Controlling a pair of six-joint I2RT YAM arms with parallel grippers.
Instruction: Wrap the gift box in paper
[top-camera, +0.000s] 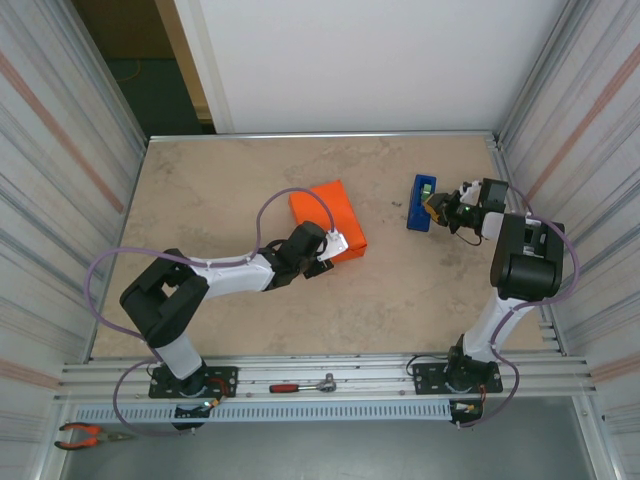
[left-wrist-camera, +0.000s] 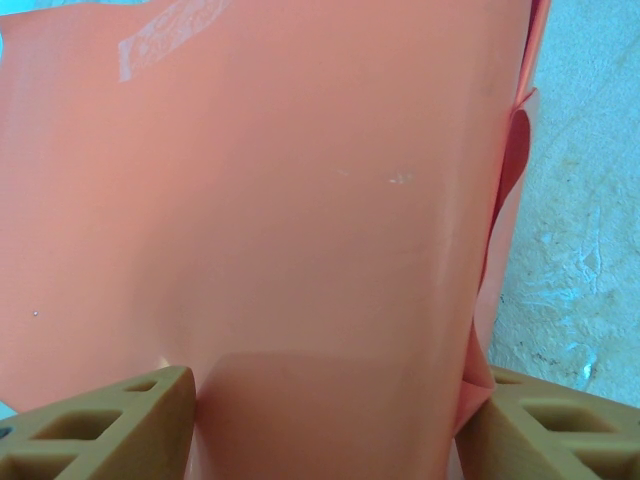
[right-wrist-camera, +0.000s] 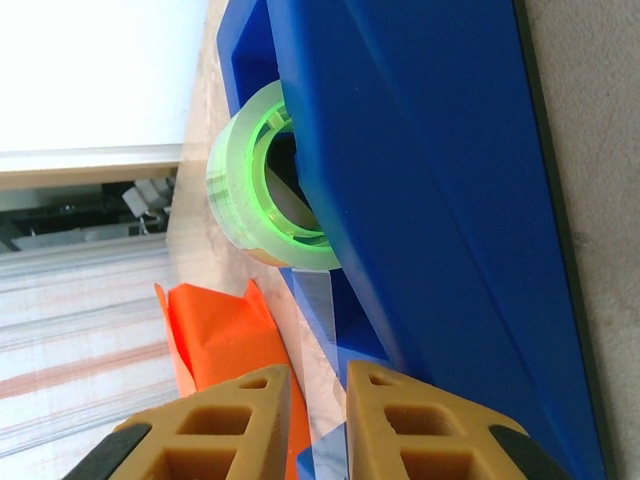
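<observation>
Paper (top-camera: 328, 214), bright orange, sits folded into a parcel near the middle of your desk (top-camera: 220, 180), and a patch of clear tape (left-wrist-camera: 165, 35) is stuck on its upper face. Your left hand (top-camera: 333, 243) is at the parcel's near right end; in the left wrist view its fingers (left-wrist-camera: 110, 425) stand wide apart with the orange sheet between them, each pressed against a side, so it is clamped on the paper. To the right, well apart from the parcel, lies a blue tape dispenser (top-camera: 421, 203) with a green-cored roll (right-wrist-camera: 262, 180). Your right hand (top-camera: 440, 207) is just beside it, its fingers (right-wrist-camera: 215, 425) almost together around a clear strip (right-wrist-camera: 322, 320) running down from the roll; you cannot tell from here whether they actually pinch it
</observation>
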